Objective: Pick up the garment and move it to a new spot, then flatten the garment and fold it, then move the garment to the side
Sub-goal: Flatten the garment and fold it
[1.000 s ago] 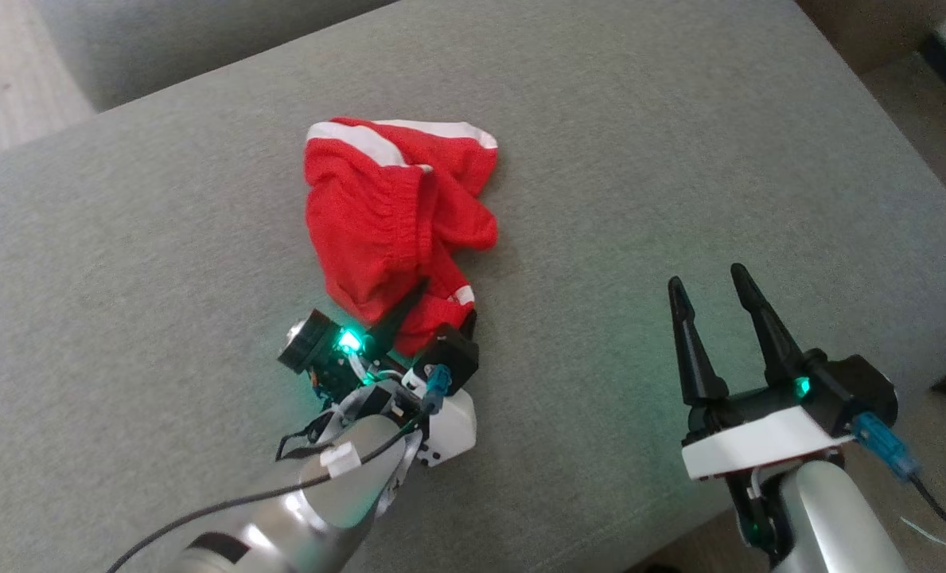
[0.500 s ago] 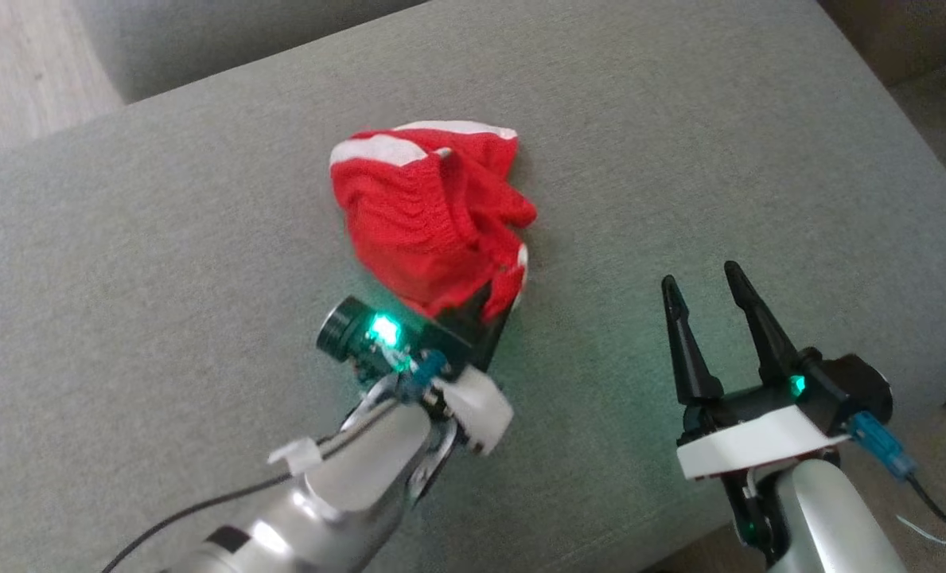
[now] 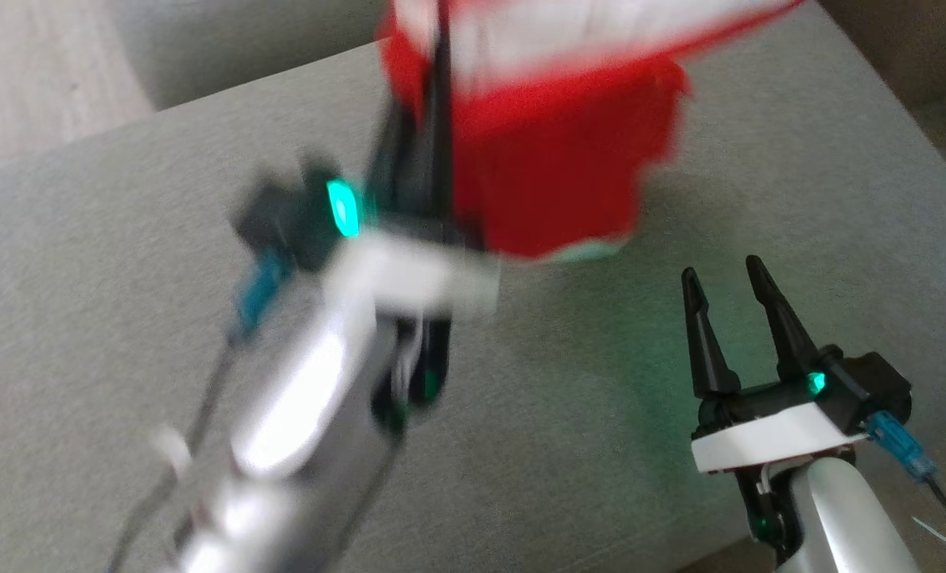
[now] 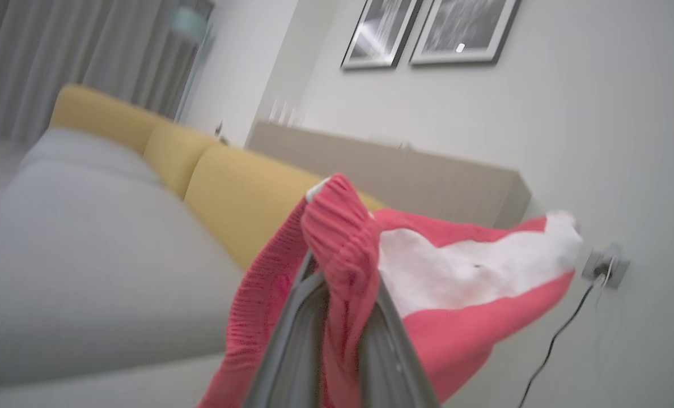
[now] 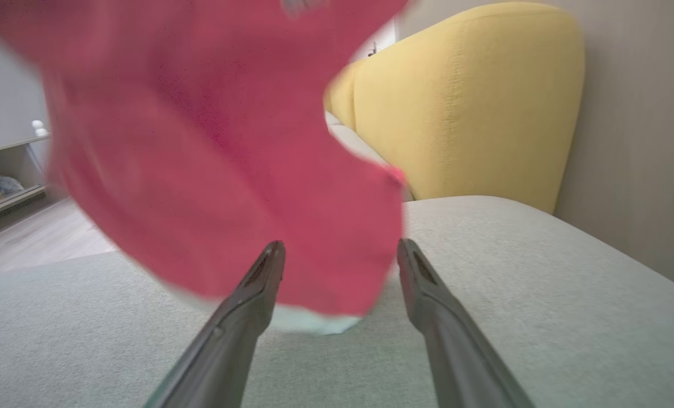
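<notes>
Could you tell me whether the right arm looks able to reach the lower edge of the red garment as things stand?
Probably yes: the right gripper is open and aimed at the garment, which hangs from the shut left gripper above the grey cushion, with nothing between them.

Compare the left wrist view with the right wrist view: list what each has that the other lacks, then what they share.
Left wrist view: the left tool is shut on a fold of the red garment, whose white band shows. Behind are two framed pictures, a sideboard and a wall socket.
Right wrist view: the right tool is open and empty. A low shelf and wood floor are at left.
Shared: the garment, the grey seat and the yellow cushions.
</notes>
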